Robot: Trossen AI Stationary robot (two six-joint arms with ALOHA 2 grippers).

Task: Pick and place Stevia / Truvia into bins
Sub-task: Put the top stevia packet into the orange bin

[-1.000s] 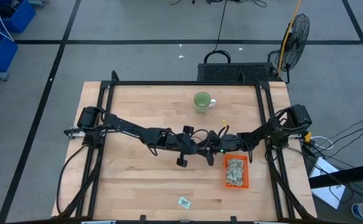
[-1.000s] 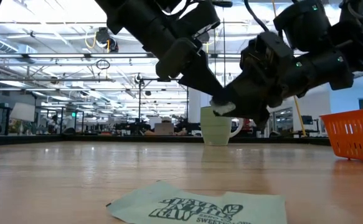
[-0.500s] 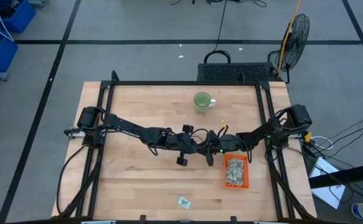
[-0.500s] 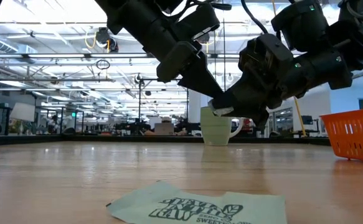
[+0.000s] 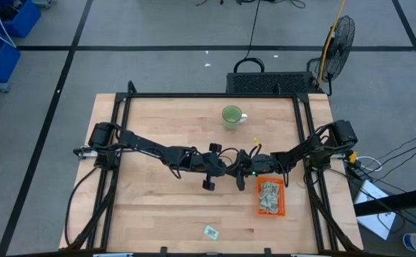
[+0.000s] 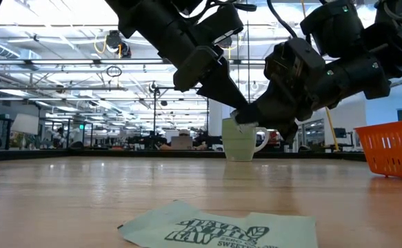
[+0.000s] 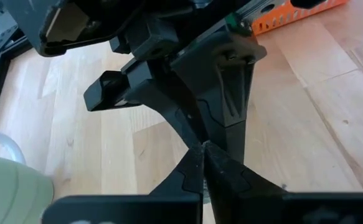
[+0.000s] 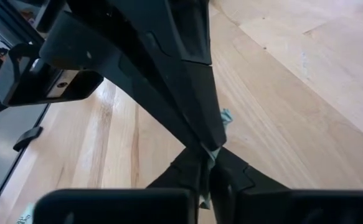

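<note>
My two grippers meet fingertip to fingertip above the middle of the table, left gripper (image 5: 229,168) and right gripper (image 5: 238,170). Both are shut on one small pale green and white Stevia sachet (image 8: 223,117), which the low view shows as a pale scrap (image 6: 241,122) between the tips. The orange bin (image 5: 282,198) stands on the table just right of and nearer than the grippers, with several sachets lying in it. Another sachet (image 5: 210,231) lies flat on the wood near the front edge. My left gripper pinches the sachet between its two fingertips (image 7: 197,163), slanting down from the table's left side. The fingers hide which part of the sachet they have. It hangs clear of the table. My right gripper pinches the same sachet between its two fingers, only pale slivers (image 8: 213,154) showing beside them. It comes nearly level from the table's right side, opposite the left fingers.
A green mug (image 5: 231,116) stands toward the far edge, behind the grippers. Black frame rails (image 5: 215,95) run along the table's edges. The bin's wall (image 6: 394,148) shows at the right in the low view, and the loose sachet (image 6: 221,227) close in front.
My right gripper has shut its fingers on the sachet that my left gripper holds. The pale scrap showing between the tips has shrunk as the fingers closed over it. Neither arm has moved.
</note>
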